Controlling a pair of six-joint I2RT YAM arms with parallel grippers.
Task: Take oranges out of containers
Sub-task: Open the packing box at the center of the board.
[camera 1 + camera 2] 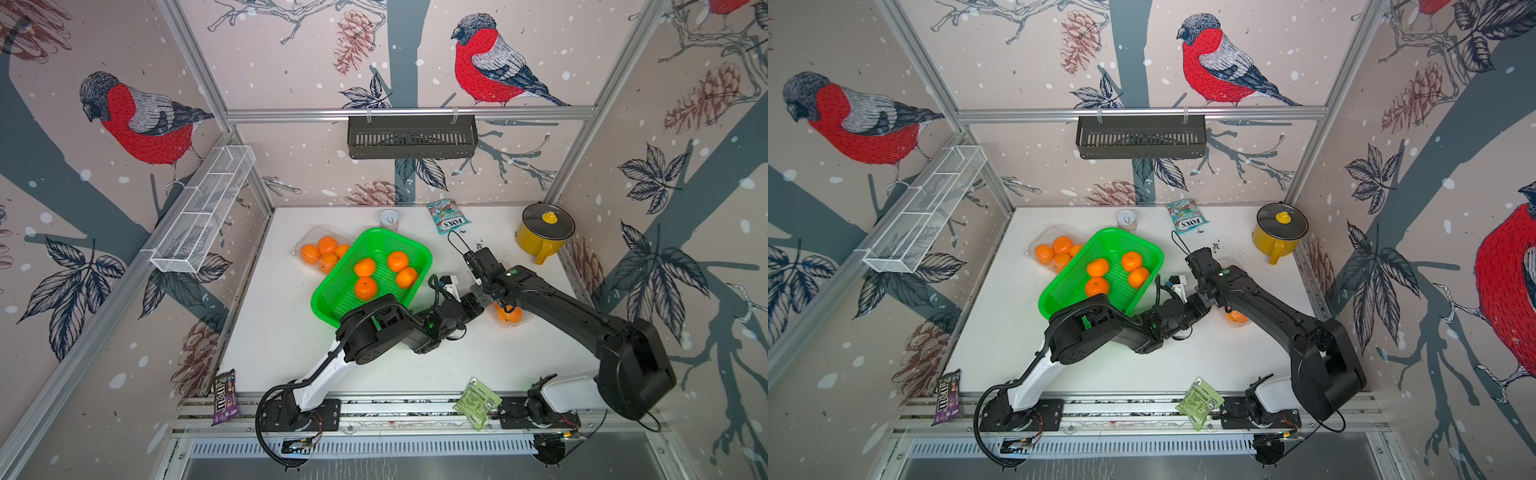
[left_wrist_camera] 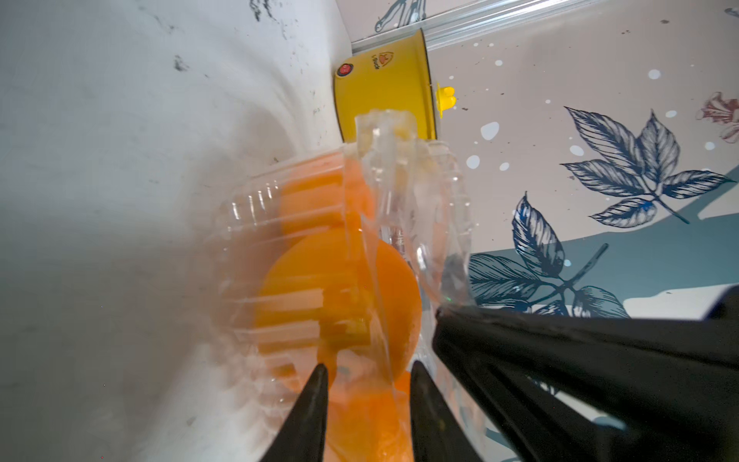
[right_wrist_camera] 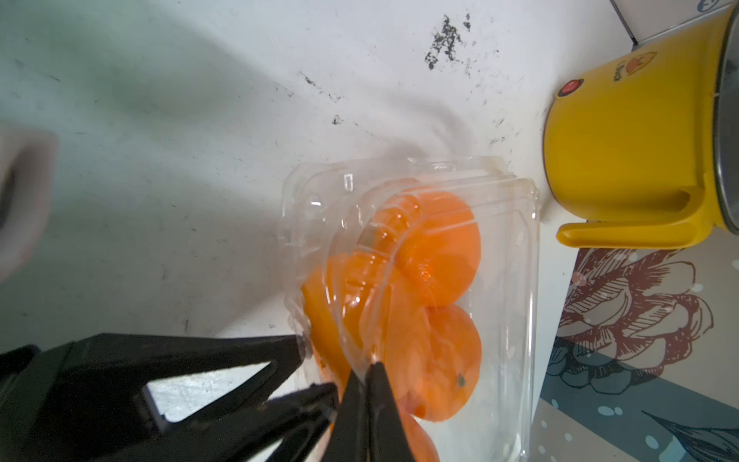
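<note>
A clear container lies on the white table beside the yellow pot, its lid lifted at one edge, with several oranges inside. My right gripper is shut on that lid's edge. My left gripper has its fingers apart at the same container's near side, with orange showing between them through the plastic; a grip does not show. In both top views the arms cover this container, leaving only a bit of orange. Another container with oranges sits at the back left.
A green tray holding several oranges stands mid-table, touching the back-left container. The yellow pot stands at the back right, close to the gripped container. A candy bag and a white cup lie at the back, with snack packets on the front rail.
</note>
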